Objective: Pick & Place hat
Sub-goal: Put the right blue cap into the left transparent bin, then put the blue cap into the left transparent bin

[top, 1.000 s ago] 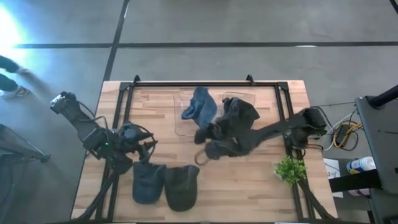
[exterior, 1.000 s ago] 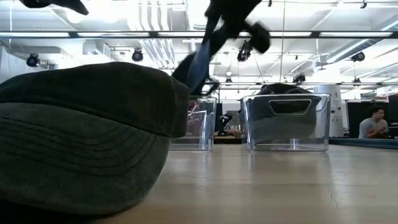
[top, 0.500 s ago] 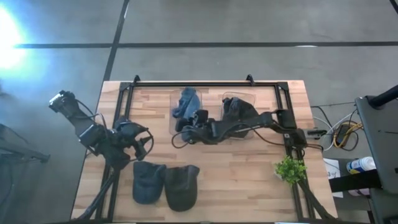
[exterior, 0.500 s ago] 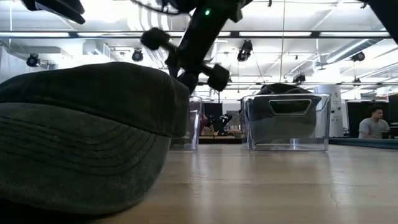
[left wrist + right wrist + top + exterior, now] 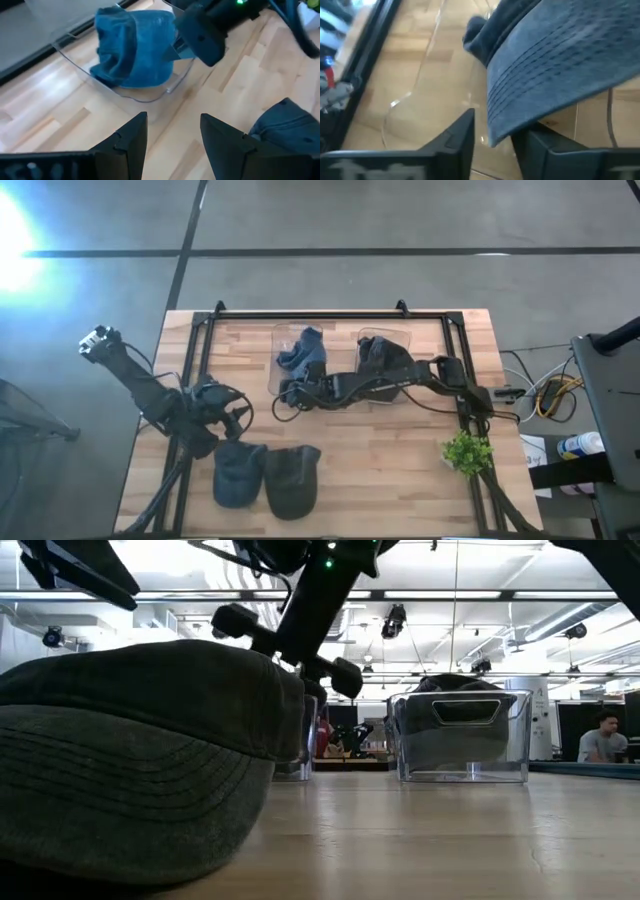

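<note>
A blue hat [image 5: 303, 352] lies in the left clear bin [image 5: 275, 385] at the table's far middle; it also shows in the left wrist view [image 5: 132, 47]. My right gripper [image 5: 290, 388] reaches over that bin's near side and is open, with the hat's brim edge [image 5: 495, 135] standing between its fingers. My left gripper [image 5: 240, 412] is open and empty over the left part of the table, above a blue hat [image 5: 238, 473] and a dark green hat [image 5: 290, 478] that lie near the front edge. A dark hat [image 5: 385, 360] fills the right clear bin. My right gripper has the blue hat's brim edge [image 5: 495, 135] between its open fingers, with a gap showing on one side. I cannot tell whether the other finger [image 5: 540, 145] touches the brim. The hat rests in the bin.
The right clear bin [image 5: 460, 735] stands beside the left one. A small green plant [image 5: 466, 452] stands at the right front. A black frame [image 5: 310, 313] runs along the far and side edges. Bare wood [image 5: 390, 470] lies between the front hats and the plant.
My right gripper has gone toward the table's left and down with the blue hat, which hung below it and now lies in the left bin. My left gripper has come down a little.
</note>
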`<state>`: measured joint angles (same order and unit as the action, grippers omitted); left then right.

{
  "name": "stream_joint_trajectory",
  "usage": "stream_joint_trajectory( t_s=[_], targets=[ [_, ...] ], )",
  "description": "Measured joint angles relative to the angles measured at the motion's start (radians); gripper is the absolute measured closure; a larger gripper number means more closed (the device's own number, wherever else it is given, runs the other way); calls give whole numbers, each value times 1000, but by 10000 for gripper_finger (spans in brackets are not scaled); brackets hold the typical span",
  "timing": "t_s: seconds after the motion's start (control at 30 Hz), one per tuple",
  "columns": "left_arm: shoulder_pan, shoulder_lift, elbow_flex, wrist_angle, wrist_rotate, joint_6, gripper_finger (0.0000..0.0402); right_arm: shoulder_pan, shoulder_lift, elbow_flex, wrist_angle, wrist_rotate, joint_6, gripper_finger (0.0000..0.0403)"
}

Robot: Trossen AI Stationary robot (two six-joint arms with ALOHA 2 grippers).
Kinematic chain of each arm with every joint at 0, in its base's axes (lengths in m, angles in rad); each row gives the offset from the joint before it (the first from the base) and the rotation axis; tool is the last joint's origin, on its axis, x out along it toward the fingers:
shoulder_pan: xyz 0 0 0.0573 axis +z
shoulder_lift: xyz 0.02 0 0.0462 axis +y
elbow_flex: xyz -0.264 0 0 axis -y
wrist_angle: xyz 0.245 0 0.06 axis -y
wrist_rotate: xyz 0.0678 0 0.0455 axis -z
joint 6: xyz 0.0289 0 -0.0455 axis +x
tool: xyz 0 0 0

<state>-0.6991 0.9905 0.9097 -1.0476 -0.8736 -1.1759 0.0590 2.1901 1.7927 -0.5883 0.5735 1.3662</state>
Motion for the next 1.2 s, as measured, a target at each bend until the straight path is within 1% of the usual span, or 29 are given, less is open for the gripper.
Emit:
stream_joint_trajectory(
  t_s=[0.17, 0.3, 0.43, 0.57, 0.67, 0.7, 0.77, 0.83, 0.9, 0.97, 1.03, 1.13, 1.2],
  targets=[
    [3, 0, -43, 96, 1, -2, 225, 4, -21, -1, -1, -124, -92, 226],
    [17, 5, -63, 150, 1, -5, 225, 16, -60, -2, -7, -202, -213, 202],
    [38, 17, -65, 193, -1, -5, 225, 26, -123, -2, -45, -250, -314, 195],
    [52, 32, -65, 244, -3, -6, 225, 37, -178, -3, -129, -379, -418, 195],
    [53, 51, -65, 269, 4, -6, 225, 77, -216, -4, -217, -395, -515, 195],
    [53, 58, -65, 272, 22, -9, 225, 95, -228, -4, -247, -396, -547, 195],
    [53, 72, -65, 282, 114, -13, 225, 141, -249, -10, -305, -400, -616, 195],
    [46, 90, -65, 306, 269, 44, 225, 197, -252, -23, -337, -406, -682, 195],
    [21, 110, -65, 339, 451, 141, 225, 248, -246, -41, -338, -410, -711, 196],
    [-14, 132, -63, 348, 575, 183, 225, 286, -239, -48, -334, -395, -716, 197],
    [-60, 155, -61, 347, 622, 180, 225, 312, -232, -50, -328, -379, -714, 197],
    [-133, 199, -61, 345, 629, 186, 225, 333, -212, -54, -310, -344, -679, 197],
    [-167, 235, -61, 345, 635, 218, 225, 347, -206, -58, -298, -323, -663, 197]
  ],
)
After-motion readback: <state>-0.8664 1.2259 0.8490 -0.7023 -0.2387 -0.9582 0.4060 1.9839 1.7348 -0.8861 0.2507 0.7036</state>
